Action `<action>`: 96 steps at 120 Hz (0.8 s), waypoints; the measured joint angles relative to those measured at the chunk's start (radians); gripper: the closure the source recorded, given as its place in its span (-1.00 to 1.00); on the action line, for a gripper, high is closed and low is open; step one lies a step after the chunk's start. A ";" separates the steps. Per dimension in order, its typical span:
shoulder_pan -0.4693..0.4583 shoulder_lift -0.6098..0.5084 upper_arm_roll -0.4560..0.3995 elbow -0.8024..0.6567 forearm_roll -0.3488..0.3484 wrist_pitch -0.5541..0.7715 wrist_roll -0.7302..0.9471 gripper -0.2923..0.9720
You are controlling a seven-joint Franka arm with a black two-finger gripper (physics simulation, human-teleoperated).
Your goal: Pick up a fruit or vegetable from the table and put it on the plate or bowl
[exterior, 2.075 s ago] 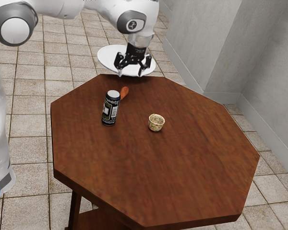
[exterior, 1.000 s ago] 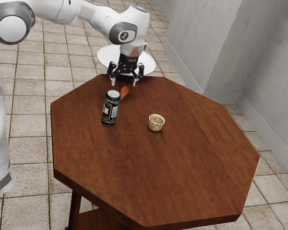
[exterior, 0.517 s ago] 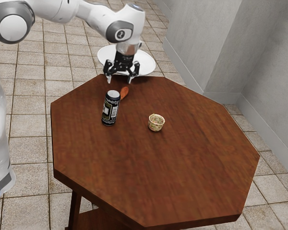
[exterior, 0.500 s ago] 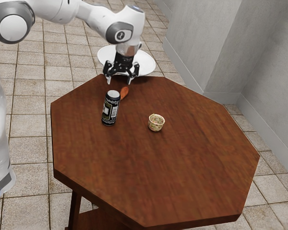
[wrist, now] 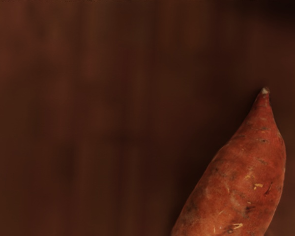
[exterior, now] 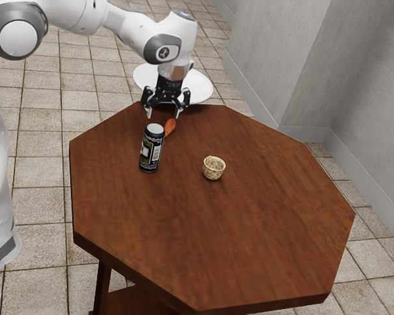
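One sweet potato (exterior: 170, 126) lay on the counter (exterior: 249, 216) beneath the spread claw (exterior: 163, 113), outside plate (exterior: 200, 84) and cup (exterior: 213, 167).

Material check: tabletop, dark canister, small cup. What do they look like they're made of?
Tabletop: dark reddish wood with a semi-gloss finish; grain streaks and a soft sheen show.
Canister: metal or plastic, cannot tell which; black body with a printed label and a pale lid.
Small cup: probably glazed ceramic; cream with a speckled pattern and a thick rim.
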 joint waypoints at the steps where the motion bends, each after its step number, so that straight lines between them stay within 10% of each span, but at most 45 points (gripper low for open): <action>1: -0.001 0.000 0.001 0.000 0.000 0.001 0.000 -0.54; 96: 0.003 0.008 0.035 -0.033 0.015 0.090 0.005 -0.54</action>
